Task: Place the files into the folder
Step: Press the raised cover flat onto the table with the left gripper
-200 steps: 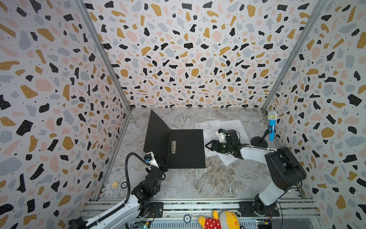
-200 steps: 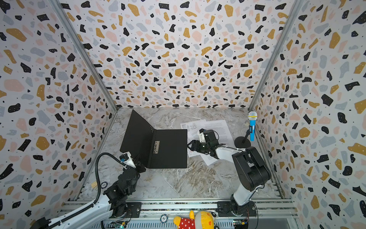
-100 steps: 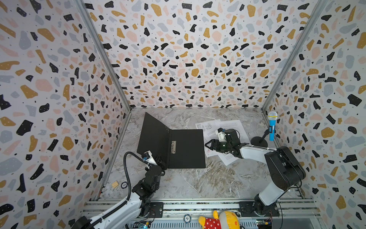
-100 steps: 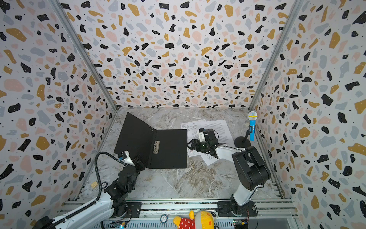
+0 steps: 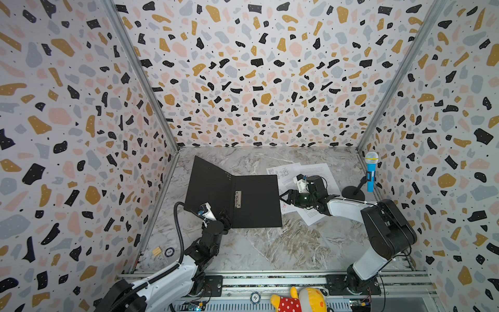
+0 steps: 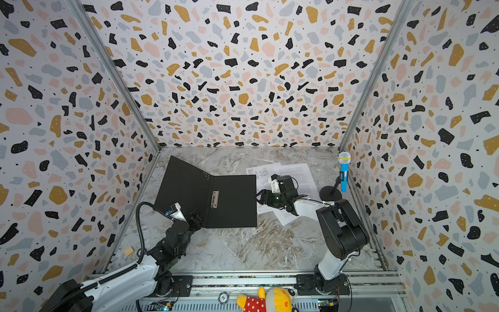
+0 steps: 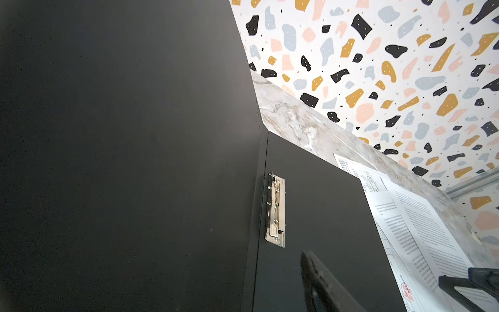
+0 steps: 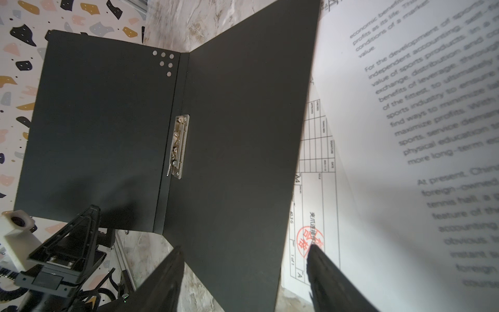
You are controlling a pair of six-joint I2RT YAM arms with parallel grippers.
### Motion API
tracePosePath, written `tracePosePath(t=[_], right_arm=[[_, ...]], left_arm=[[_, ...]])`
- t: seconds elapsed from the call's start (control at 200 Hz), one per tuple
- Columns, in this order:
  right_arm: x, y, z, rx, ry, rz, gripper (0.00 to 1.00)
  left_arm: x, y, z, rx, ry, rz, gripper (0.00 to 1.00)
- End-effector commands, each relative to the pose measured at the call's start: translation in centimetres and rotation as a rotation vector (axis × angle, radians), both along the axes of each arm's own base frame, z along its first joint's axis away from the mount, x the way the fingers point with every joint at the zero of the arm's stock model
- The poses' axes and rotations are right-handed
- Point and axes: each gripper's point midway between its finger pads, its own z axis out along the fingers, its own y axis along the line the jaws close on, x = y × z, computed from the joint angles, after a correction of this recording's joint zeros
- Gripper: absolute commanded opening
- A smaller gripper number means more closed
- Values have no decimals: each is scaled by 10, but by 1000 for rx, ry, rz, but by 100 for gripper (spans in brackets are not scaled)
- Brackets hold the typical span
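Three white printed paper sheets [image 5: 318, 173] lie just right of the open black folder [image 5: 256, 200], under the right claw [image 5: 285, 197], whose jaws stand apart.

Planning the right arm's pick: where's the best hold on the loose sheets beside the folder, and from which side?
Probably the near corner of the sheets, approached low from the front. They seem to lie flat, so no edge is raised; that corner juts out alone, clear of the folder.
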Motion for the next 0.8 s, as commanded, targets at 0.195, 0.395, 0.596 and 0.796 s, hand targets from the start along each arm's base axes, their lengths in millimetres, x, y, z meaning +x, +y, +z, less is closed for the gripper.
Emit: tracePosePath(t=[0.195,0.395,0.596,0.796], right_arm=[[9,0,10,22,-16,-8,72],[10,0,11,33,-13,-14,72],[11,0,12,40,-10,-16,72],[11,0,11,42,-6,-18,72]], left_arm=[[15,-20,16,-75,-4,-44,87],[15,-21,12,-71,49,-33,96],[9,-18,3,-94,152,4,100],[1,-23,-8,-198,232,25,100]])
